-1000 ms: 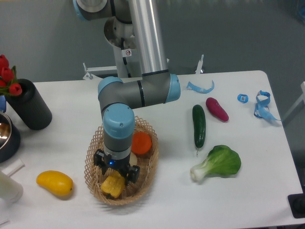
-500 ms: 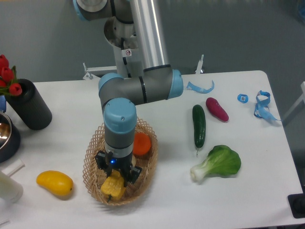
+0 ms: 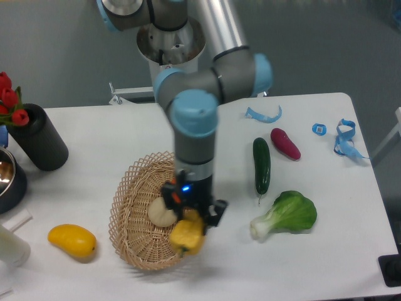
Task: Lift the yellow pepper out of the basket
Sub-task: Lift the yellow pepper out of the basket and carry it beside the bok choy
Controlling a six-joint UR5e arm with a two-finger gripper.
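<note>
In the single fixed camera view, the arm reaches down from the top centre of the frame, and its gripper (image 3: 189,221) hangs just below the middle, with the jaws clenched on the yellow pepper (image 3: 187,234). The pepper sits low in the frame, slightly left of centre, over the right rim of the basket (image 3: 128,216); it is lifted clear of the wicker. Inside the basket, just left of the gripper, lies a pale round fruit (image 3: 163,212), close against the gripper body. The basket itself rests on the white bench (image 3: 326,251) in the lower left-centre of the frame. At the lower left, well apart from the basket, lies a smooth yellow-orange mango-like fruit (image 3: 72,241). Right of centre, a dark green cucumber (image 3: 261,165) lies lengthwise, with a magenta eggplant-like vegetable (image 3: 285,143) just beside it to the upper right. Below the cucumber, a leafy green bok choy (image 3: 287,215) lies with its white stem pointing left. Blue tape scraps (image 3: 265,115) sit near the upper middle, and more blue pieces (image 3: 344,138) near the right edge. At the far left stand a black cylinder (image 3: 39,137) with red tulips (image 3: 11,100) and part of a dark metal bowl (image 3: 7,179).
</note>
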